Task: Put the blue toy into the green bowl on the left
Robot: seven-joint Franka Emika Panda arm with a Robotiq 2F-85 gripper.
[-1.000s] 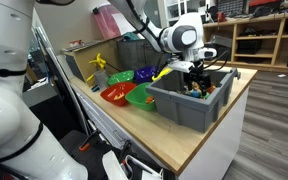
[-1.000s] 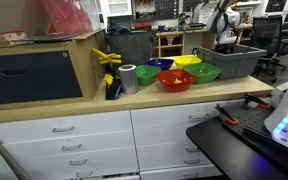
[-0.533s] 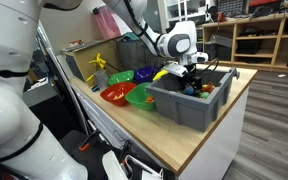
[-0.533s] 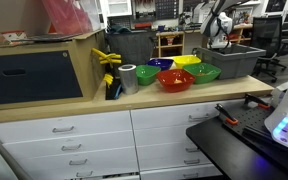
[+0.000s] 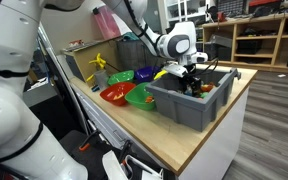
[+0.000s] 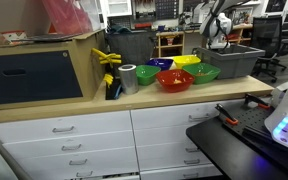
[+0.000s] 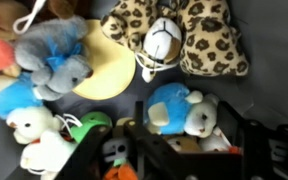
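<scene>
Down inside rectangular grey plastic bin (image 5: pixel 196 108) at table (image 5: pixel 156 127) end.
Tool (image 7: pixel 199 140) spread wide, unclenched, flanking small blue plush toy (image 7: pixel 179 108) among other soft toys.

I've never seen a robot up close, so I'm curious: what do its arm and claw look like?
The arm is glossy white, made of rounded tube-like segments, with a dark round cap at the wrist joint. The gripper is black and blocky, with two straight fingers.
</scene>
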